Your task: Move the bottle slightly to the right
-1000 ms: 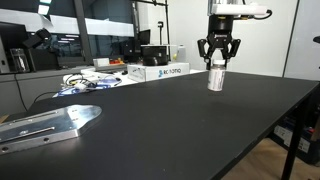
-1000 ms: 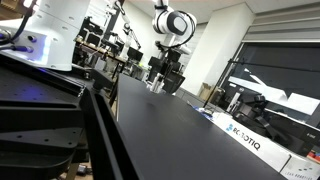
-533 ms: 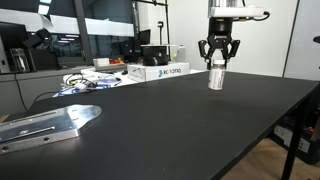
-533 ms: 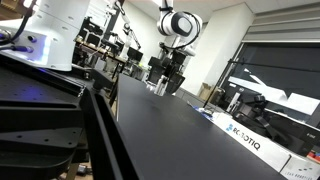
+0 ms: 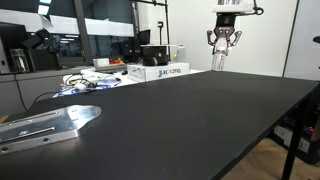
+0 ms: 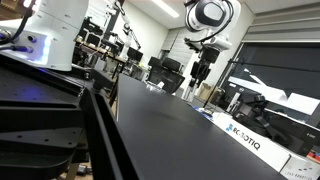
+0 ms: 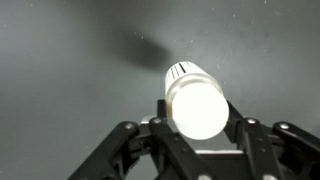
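Note:
The bottle is a small cylinder with a white cap. In the wrist view the cap fills the space between my gripper's black fingers, which press on both of its sides. In an exterior view the gripper hangs well above the black table, with the pale bottle held in it, clear of the surface. In an exterior view the gripper is high over the table's far end; the bottle is hard to make out there.
White Robotiq boxes lie at the table's back, also seen close up. A metal plate lies at the near corner, with cables behind it. The table edge drops off on one side.
The gripper stood low over the table with the bottle resting on the surface. Now it has risen and shifted sideways, carrying the bottle off the table.

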You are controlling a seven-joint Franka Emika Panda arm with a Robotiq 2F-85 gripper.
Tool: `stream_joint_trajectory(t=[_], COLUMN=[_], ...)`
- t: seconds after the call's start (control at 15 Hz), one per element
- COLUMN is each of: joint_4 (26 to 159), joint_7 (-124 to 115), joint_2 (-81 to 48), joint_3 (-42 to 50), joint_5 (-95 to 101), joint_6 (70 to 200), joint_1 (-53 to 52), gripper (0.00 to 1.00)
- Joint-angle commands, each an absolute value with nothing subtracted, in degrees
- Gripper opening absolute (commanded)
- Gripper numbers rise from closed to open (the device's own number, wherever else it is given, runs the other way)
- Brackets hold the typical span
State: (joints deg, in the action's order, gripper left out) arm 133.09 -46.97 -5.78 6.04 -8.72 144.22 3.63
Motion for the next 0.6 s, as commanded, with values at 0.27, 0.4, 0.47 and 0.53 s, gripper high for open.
stream_joint_trajectory(t=[0.27,0.4,0.47,0.53], joint_4=[135.0,137.4,137.9,138.8], joint_7=[-67.8,-69.6,-70.0,-69.2], joint_2=[-6.6,-5.8,-5.7,-6.3], joint_3=[11.1,12.0,12.2,12.3], joint_5=[-1.1,-1.4,-2.2,-4.0], joint_6=[148.9,150.4,151.2,153.0], joint_1=[4.8,5.7,5.9,6.5], gripper=[0.3,0.3,0.3,0.3])
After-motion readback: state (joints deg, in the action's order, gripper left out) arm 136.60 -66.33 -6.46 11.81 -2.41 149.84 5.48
